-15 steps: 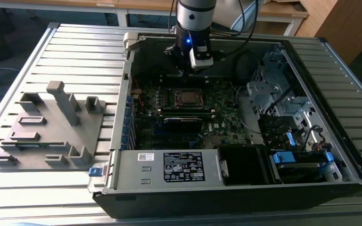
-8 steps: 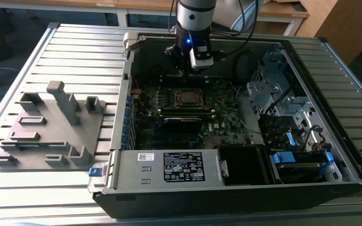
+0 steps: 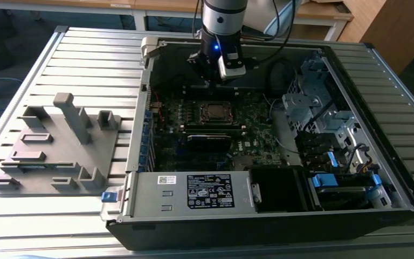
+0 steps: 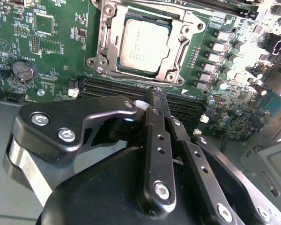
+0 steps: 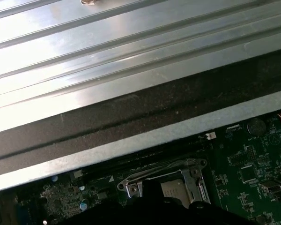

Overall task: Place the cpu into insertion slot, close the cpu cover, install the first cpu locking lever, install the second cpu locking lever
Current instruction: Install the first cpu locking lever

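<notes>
The cpu (image 4: 145,44), a silver-grey square, lies flat in the insertion slot (image 3: 202,111) on the green board. The silvery cpu cover (image 4: 104,44) is folded down around it and frames its top. My gripper (image 4: 158,96) hangs above the board just beside the socket, over the long black card slots. Its black fingers (image 4: 155,136) are pressed together with nothing between them. In the exterior view the gripper (image 3: 211,82) is at the back of the open case, a little beyond the cpu (image 3: 214,111). The first wrist view shows the cover (image 5: 131,183) next to the case wall.
The open computer case (image 3: 336,216) lies on a ribbed metal table. A grey fixture block (image 3: 56,145) stands at the exterior view's left. Drive cages (image 3: 315,108) and cables fill the right side, and a power supply (image 3: 192,191) is at the front. A black memory stick (image 3: 208,137) sits below the socket.
</notes>
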